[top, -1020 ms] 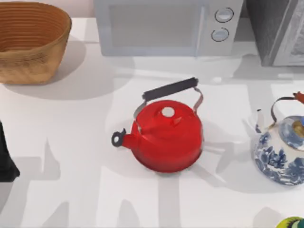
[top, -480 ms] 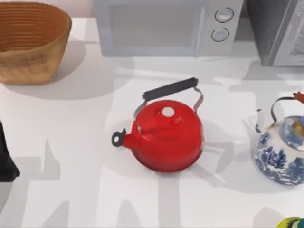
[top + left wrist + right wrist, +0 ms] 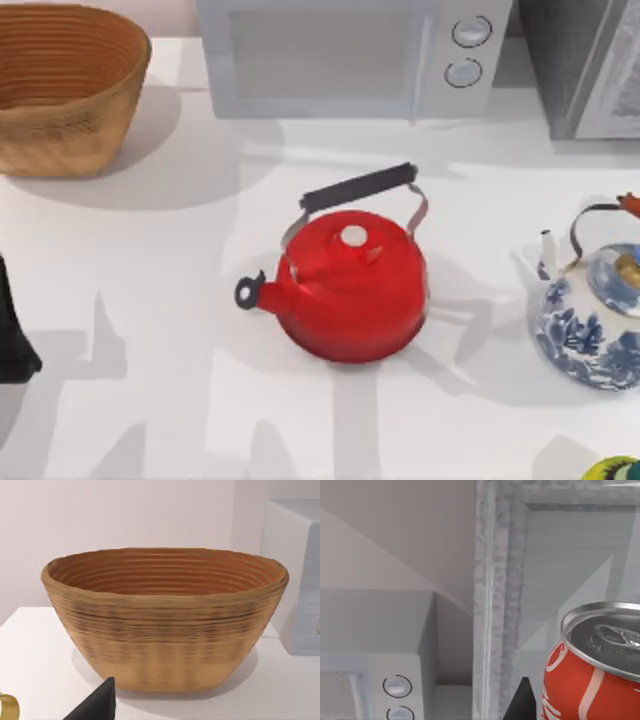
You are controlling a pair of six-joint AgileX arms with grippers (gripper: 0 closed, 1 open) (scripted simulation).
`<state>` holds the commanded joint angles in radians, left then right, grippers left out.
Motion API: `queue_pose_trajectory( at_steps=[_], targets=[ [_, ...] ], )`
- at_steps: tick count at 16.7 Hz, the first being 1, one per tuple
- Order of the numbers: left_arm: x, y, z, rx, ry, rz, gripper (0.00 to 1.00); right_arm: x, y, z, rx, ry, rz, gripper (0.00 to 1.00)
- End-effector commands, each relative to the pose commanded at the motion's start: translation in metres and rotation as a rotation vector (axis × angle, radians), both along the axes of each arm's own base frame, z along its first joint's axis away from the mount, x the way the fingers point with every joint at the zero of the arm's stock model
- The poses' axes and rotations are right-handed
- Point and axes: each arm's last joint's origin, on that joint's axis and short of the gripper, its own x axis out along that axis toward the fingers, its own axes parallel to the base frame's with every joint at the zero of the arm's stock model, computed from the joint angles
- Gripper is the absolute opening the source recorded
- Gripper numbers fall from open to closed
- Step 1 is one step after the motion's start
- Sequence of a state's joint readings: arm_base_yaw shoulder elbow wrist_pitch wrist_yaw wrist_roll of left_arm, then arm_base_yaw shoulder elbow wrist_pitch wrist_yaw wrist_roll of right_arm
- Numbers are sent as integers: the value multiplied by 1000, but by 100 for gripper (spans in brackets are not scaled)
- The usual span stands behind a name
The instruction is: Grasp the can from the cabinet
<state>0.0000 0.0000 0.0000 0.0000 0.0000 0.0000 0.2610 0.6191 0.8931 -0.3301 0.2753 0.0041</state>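
Left arm (image 3: pixel 12 335): stayed out at the table's (image 3: pixel 150 300) 9 o'clock edge, parked. Dark tip of the left end effector (image 3: pixel 95 706) poked into its wrist view, short of the basket (image 3: pixel 62 85); released or clenched, could not tell. Basket stood at 10 o'clock, upright, wide mouth up, apart from everything else.

Microwave (image 3: pixel 350 55) sat at 12 o'clock along the far edge, two round dials toward its cabinet side. Red kettle (image 3: pixel 350 285) held the middle of the table, spout toward 9 o'clock, black handle arched over toward 12, white knob on the lid.

Cabinet (image 3: pixel 590 65) rose at 1 o'clock, just beside the microwave. Blue kettle (image 3: pixel 590 330) stood at 3 o'clock, well apart from the red one. Round yellow-green disc (image 3: pixel 612 469) peeked in at 5 o'clock.

Right end effector: faced the cabinet front, going by its wrist view; grip state could not be told. Can (image 3: pixel 595 675) stood upright and close before that camera, red with white script, silver top showing, backed by the cabinet's grey panel. Whether inside a compartment, could not tell.
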Motion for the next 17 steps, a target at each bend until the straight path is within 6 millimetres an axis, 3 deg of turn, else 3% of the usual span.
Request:
queue_pose_trajectory(
  at_steps=[5, 9, 12, 17],
  targets=[
    [0, 0, 0, 0, 0, 0, 100, -16, -17, -114, 10, 1, 5, 0],
    [0, 0, 0, 0, 0, 0, 100, -20, -24, -182, 18, -23, 9, 0],
    [0, 0, 0, 0, 0, 0, 100, -20, -27, -208, 19, -47, 11, 0],
    [0, 0, 0, 0, 0, 0, 100, -20, -27, -212, 19, -52, 12, 0]
  ],
)
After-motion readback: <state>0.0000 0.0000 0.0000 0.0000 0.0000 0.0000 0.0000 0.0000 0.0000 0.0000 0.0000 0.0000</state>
